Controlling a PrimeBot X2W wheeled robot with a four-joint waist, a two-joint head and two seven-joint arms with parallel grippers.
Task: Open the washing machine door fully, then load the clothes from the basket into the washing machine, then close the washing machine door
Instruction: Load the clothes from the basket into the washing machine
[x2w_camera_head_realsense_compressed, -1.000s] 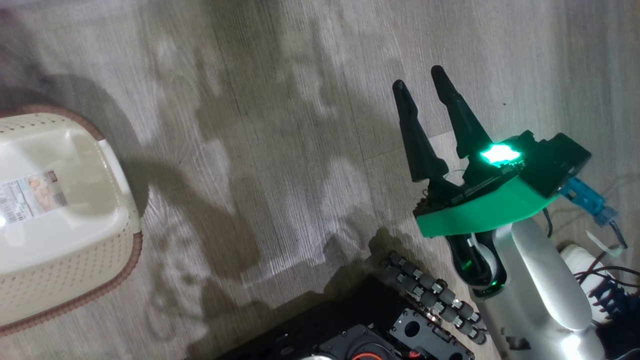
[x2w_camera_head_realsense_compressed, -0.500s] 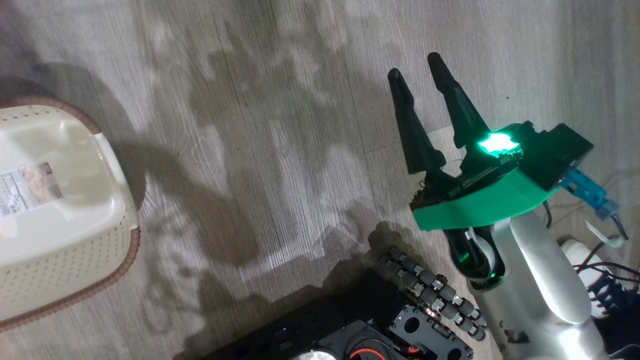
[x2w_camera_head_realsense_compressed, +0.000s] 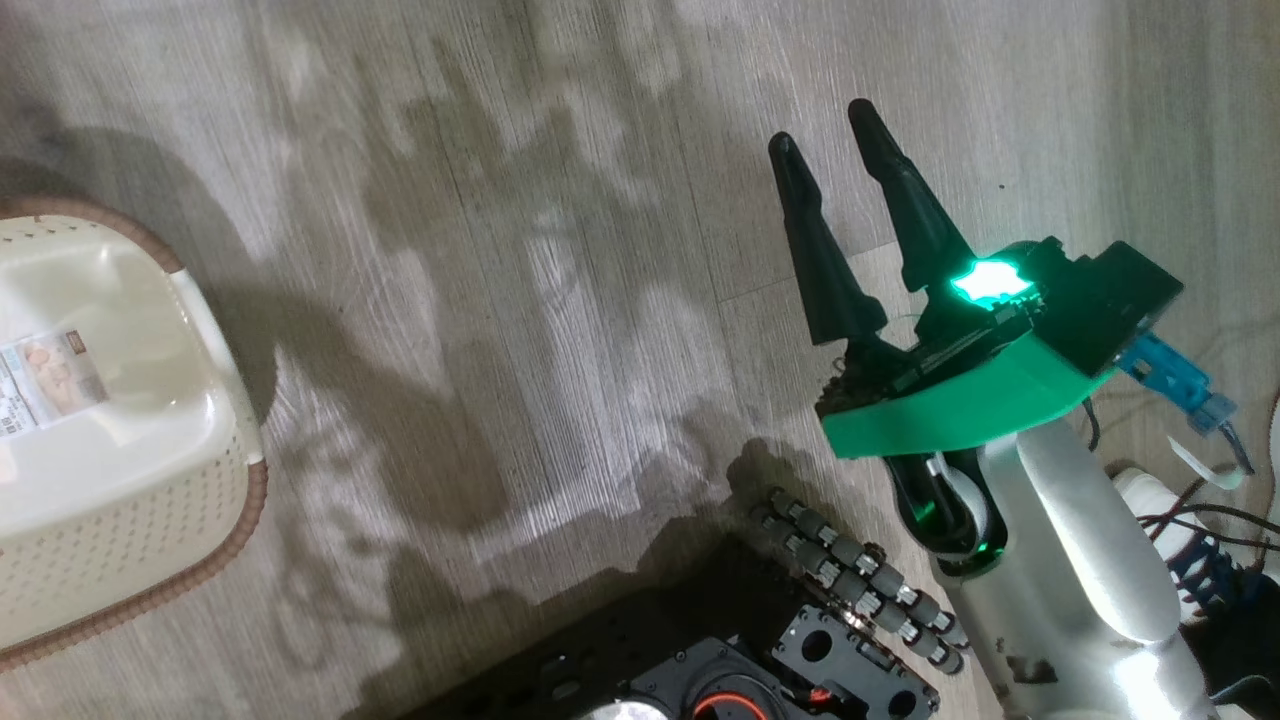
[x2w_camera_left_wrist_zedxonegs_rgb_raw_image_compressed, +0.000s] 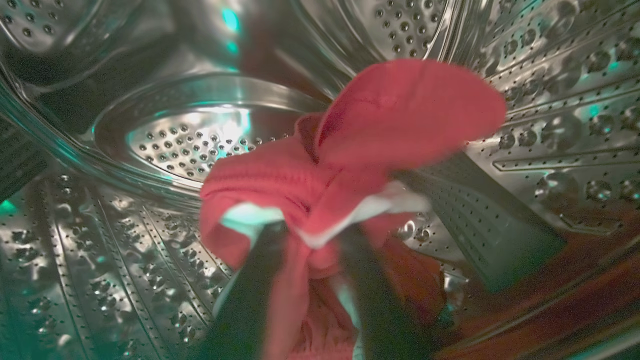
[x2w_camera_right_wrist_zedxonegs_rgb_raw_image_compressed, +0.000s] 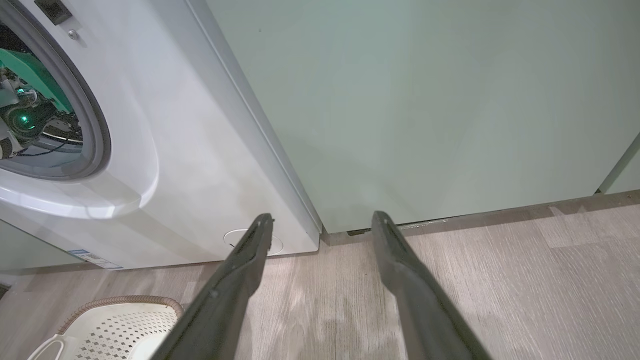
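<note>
Left hand is sitting half-open in the steel drum, red garment hanging on its fingers. Snag risk: could be dragging back out w/ arm. Right hand gaping, empty.

Head camera shifted slightly — basket further left in frame, right gripper higher.

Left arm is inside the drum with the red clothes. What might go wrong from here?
The clothes hang over and between the fingers of the left pincer deep in the drum, and whether they are released is unclear. Pulling the arm out may drag them back toward the gasket or onto the floor.
</note>
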